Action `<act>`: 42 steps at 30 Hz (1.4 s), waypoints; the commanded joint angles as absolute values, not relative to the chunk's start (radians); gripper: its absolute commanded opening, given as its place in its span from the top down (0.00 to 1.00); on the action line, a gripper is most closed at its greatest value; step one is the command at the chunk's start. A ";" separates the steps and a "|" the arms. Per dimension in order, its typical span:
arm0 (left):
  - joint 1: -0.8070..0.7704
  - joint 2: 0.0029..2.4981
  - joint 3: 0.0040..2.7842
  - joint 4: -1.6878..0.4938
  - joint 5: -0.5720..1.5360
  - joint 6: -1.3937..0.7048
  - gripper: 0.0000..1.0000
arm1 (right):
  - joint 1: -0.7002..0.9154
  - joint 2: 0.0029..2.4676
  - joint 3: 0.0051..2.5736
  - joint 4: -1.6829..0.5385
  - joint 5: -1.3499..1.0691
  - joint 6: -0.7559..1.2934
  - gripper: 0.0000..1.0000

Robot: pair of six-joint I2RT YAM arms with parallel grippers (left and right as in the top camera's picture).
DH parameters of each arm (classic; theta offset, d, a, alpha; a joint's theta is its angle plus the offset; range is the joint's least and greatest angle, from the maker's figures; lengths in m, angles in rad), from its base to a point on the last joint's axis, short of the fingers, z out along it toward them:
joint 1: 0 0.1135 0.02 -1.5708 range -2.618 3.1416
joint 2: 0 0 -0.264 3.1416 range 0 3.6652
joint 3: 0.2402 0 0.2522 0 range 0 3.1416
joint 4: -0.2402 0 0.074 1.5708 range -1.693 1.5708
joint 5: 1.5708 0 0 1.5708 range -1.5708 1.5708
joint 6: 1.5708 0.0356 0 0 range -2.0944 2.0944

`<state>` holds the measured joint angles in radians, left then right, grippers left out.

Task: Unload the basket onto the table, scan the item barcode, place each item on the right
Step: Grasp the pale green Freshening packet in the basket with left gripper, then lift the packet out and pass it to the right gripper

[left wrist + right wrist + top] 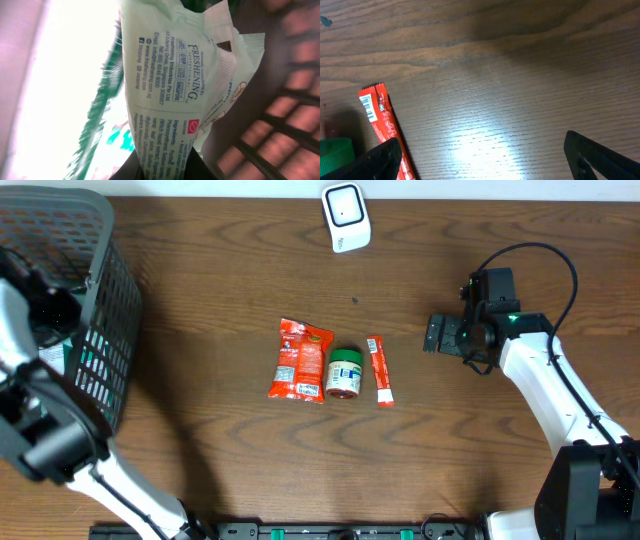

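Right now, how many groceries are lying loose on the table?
3, side by side mid-table: a red bag, a green-lidded jar, a red stick. More may be hidden in the basket; one pale packet shows there.

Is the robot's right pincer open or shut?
Open. The right pincer's two fingers stand far apart at the wrist view's bottom corners, with table and the end of the red stick between them.

Shop checkout setup: scanner (346, 217), basket (112, 330).
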<state>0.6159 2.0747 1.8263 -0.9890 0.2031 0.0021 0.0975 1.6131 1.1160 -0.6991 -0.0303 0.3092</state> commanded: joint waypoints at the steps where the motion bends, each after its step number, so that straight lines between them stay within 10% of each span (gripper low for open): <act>1: 0.635 1.877 1.872 -0.982 0.199 -0.076 0.89 | 0.099 1.615 1.109 -0.700 -0.035 0.298 0.01; 14: 0.556 1.472 1.871 -1.010 0.470 -0.205 0.88 | 0.099 1.615 1.109 -0.700 -0.035 0.298 0.01; 25: 0.186 1.468 1.834 -1.169 0.487 -0.231 0.89 | 0.098 1.613 1.110 -0.676 -0.104 0.324 0.01; 34: -0.079 1.544 1.827 -1.174 0.631 -0.231 0.89 | -0.035 1.599 1.262 -0.802 -0.939 0.043 0.31; 42: -0.227 1.632 1.827 -1.172 0.671 -0.231 0.89 | -0.046 1.594 1.274 -0.751 -1.396 -0.043 0.37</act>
<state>-0.1814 1.6035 1.8271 -1.1717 0.6270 -0.2306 -0.0662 1.6077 1.2606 -0.7658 -1.1366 0.0196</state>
